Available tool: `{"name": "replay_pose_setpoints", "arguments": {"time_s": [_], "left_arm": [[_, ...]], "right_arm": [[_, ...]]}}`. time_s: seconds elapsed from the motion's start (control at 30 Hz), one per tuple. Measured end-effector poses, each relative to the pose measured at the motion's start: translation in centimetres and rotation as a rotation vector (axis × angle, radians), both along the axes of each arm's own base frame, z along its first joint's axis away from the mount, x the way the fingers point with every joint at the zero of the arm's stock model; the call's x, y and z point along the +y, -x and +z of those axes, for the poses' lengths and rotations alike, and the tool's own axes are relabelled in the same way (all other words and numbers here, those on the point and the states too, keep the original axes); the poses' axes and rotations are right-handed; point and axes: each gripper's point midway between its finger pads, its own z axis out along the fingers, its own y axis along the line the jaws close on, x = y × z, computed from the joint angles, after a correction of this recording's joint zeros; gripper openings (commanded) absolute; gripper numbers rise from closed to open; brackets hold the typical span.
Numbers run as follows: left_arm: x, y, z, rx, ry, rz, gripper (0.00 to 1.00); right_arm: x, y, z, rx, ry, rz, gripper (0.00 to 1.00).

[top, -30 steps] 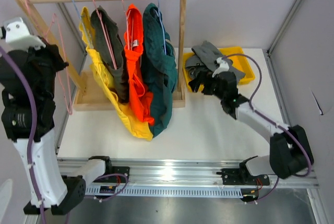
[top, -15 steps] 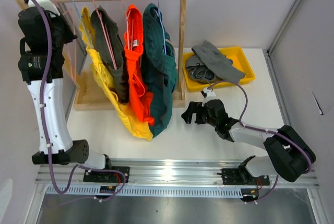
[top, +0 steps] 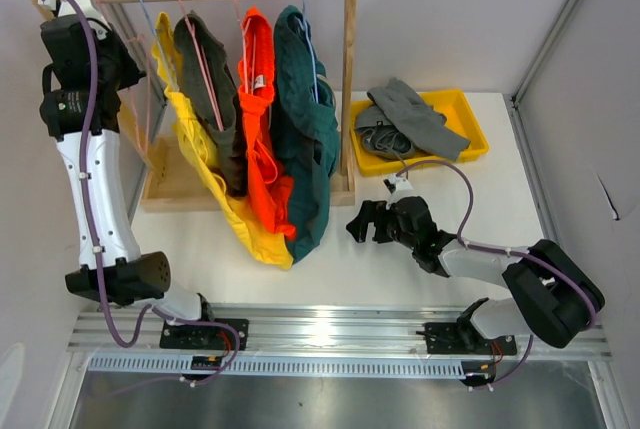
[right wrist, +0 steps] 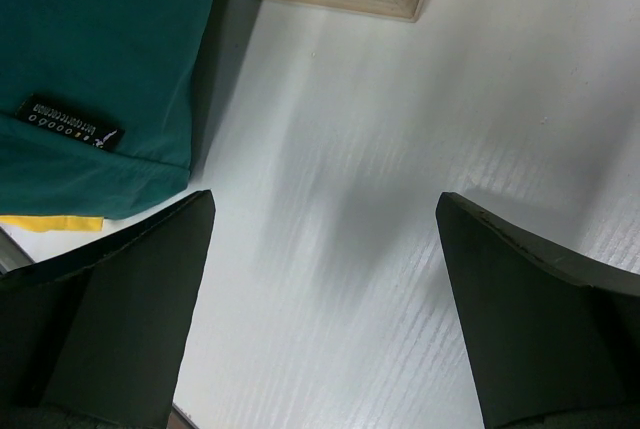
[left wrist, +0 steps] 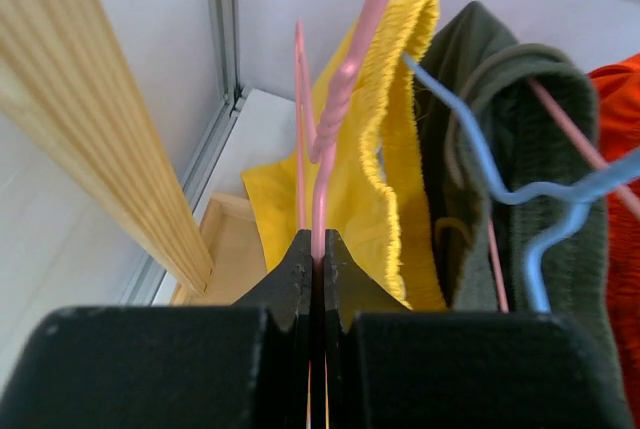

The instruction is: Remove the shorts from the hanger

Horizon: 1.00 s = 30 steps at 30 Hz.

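Our left hand [left wrist: 318,249] is clenched on the wire of a pink hanger [left wrist: 335,99], which rises straight ahead of it and, as far as we can see, carries no fabric. Just beyond, to its right, hang the yellow shorts [left wrist: 385,149], then the olive shorts [left wrist: 470,149], then the orange shorts [left wrist: 620,119], each drooping lengthwise below its hanger. Our right hand [right wrist: 325,299] hangs spread and empty, low over the tabletop [right wrist: 400,149], with the teal shorts [right wrist: 100,49] ahead to its left. We judge it the nearer arm for that hem. The grey shorts [top: 415,114] lie in the tray [top: 478,149], well apart from both hands
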Motion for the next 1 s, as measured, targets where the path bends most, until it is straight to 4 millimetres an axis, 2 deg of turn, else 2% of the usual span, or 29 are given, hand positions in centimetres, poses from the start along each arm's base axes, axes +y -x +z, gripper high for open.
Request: {"name": "replay_pose_setpoints", "arguments": {"time_s": [0.17, 0.27, 0.37, 0.4, 0.5, 0.6, 0.67, 0.83, 1.0], "left_arm": [[0.6, -0.1, -1.1, -0.015, 0.015, 0.019, 0.00], [0.6, 0.6, -0.9, -0.036, 0.017, 0.026, 0.10], [0.6, 1.3, -0.9, -0.034, 0.017, 0.030, 0.44], [0.6, 1.7, -1.1, -0.024, 0.024, 0.033, 0.59], [0.4, 2.2, -1.2, -0.014, 0.039, 0.035, 0.75], [-0.3, 2.8, -0.7, -0.025, 0.054, 0.013, 0.80], [-0.8, 3.6, 0.3, -0.049, 0.055, -0.004, 0.81], [-2.0, 6.9, 4.5, -0.177, 0.043, -0.027, 0.78], [-4.2, 10.0, 8.2, -0.305, 0.039, -0.107, 0.72]], "right_arm": [[0.0, 0.0, 0.0, -0.002, 0.003, 0.001, 0.99], [0.0, 0.0, 0.0, -0.003, 0.003, 0.002, 0.99], [0.0, 0.0, 0.0, -0.003, 0.003, 0.002, 0.99], [0.0, 0.0, 0.0, -0.003, 0.004, 0.002, 0.99], [0.0, 0.0, 0.0, -0.003, 0.004, 0.002, 0.99], [0.0, 0.0, 0.0, -0.005, 0.005, 0.003, 0.99], [0.0, 0.0, 0.1, -0.007, 0.005, 0.004, 0.99], [-0.1, 0.0, 0.1, -0.012, 0.008, 0.007, 1.00], [-0.1, 0.0, 0.1, -0.017, 0.015, 0.011, 0.99]]}}
